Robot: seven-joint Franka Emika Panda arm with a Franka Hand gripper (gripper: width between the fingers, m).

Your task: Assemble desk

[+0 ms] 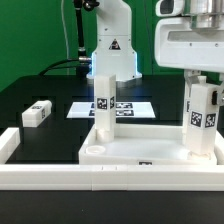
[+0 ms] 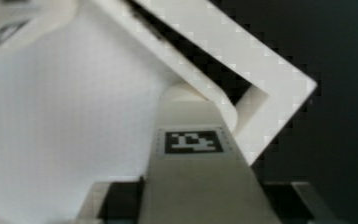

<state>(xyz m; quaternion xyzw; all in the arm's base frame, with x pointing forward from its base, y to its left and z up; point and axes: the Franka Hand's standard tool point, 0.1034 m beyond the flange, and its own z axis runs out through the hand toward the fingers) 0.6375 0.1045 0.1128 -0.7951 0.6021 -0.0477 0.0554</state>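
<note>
The white rimmed tabletop [image 1: 140, 150] lies flat at the front of the black table. One square leg [image 1: 103, 105] stands upright on its corner toward the exterior view's left. A second leg [image 1: 200, 118] stands upright at the corner toward the exterior view's right, with my gripper [image 1: 203, 82] shut on its upper end. In the wrist view that leg [image 2: 202, 175] fills the space between my fingers [image 2: 114, 203], its tag facing the camera, with the tabletop [image 2: 51, 120] and its rim below. A third leg [image 1: 36, 113] lies loose on the table toward the exterior view's left.
A long low white border wall [image 1: 60, 178] runs along the front edge and turns back on the exterior view's left. The marker board [image 1: 128, 107] lies flat behind the tabletop. The arm's white base [image 1: 112, 50] stands at the back.
</note>
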